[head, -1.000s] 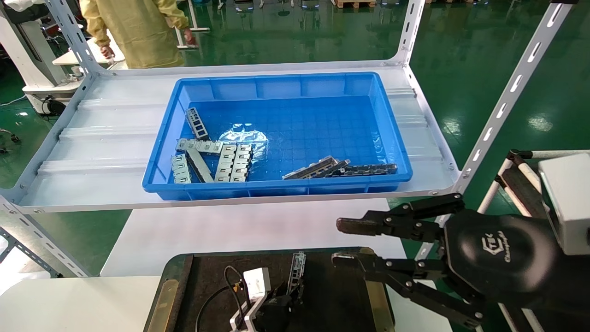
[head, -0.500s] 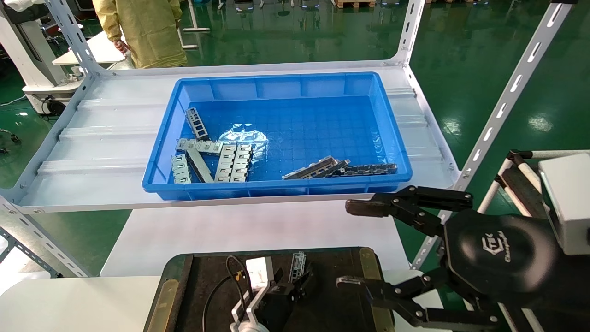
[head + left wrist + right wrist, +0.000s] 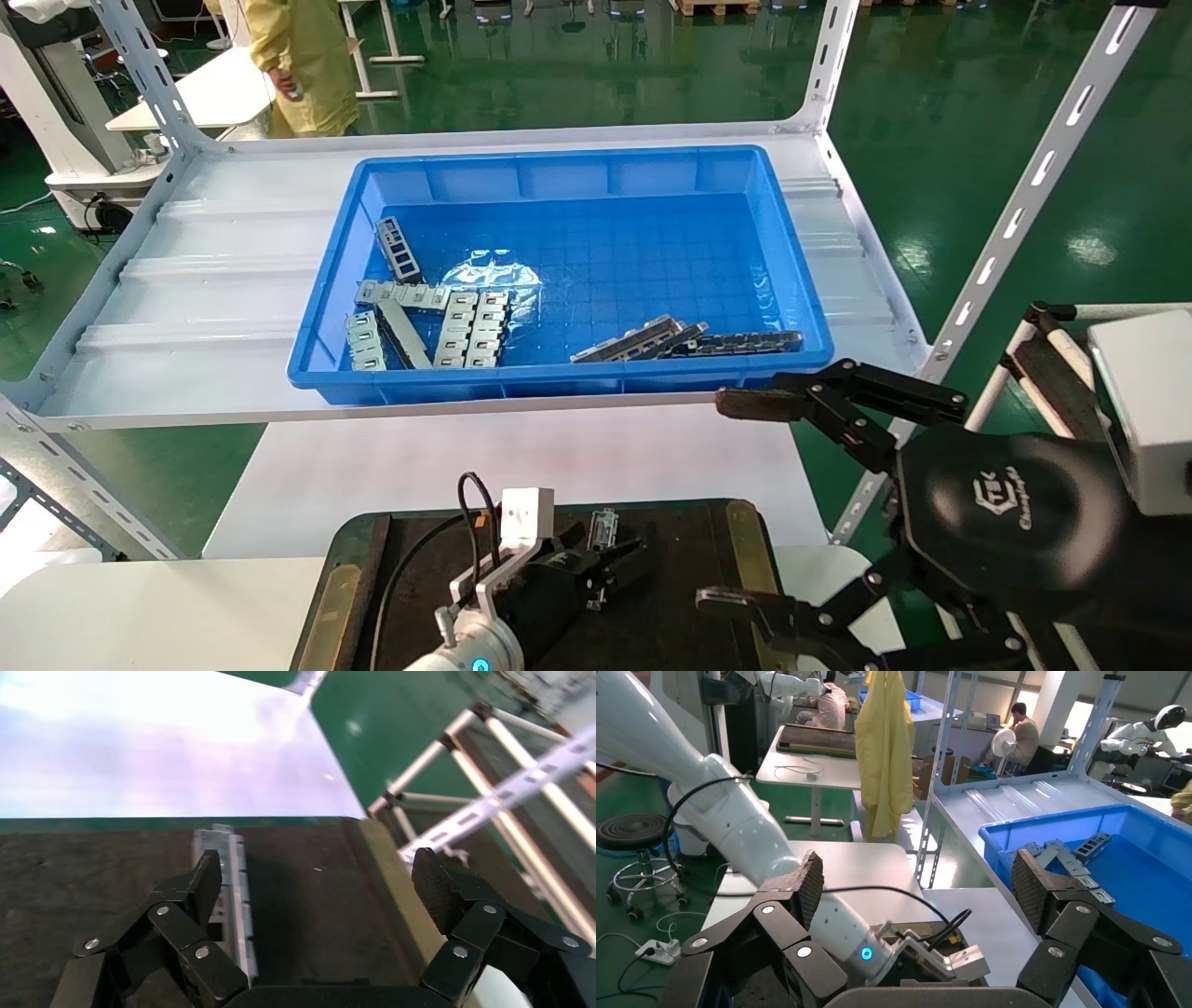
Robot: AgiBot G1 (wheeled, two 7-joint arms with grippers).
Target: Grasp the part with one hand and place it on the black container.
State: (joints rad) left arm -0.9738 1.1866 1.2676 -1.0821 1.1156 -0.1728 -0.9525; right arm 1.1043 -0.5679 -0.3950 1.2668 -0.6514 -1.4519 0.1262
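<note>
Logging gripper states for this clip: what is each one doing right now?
Left gripper: open, the part lying on the black tray by one finger.
Right gripper: open, holding nothing.

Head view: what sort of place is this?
Probably a factory floor or robot workshop: glossy green floor, slotted pale metal shelving, a blue plastic bin of metal parts, and other workbenches with seated people in the right wrist view.
</note>
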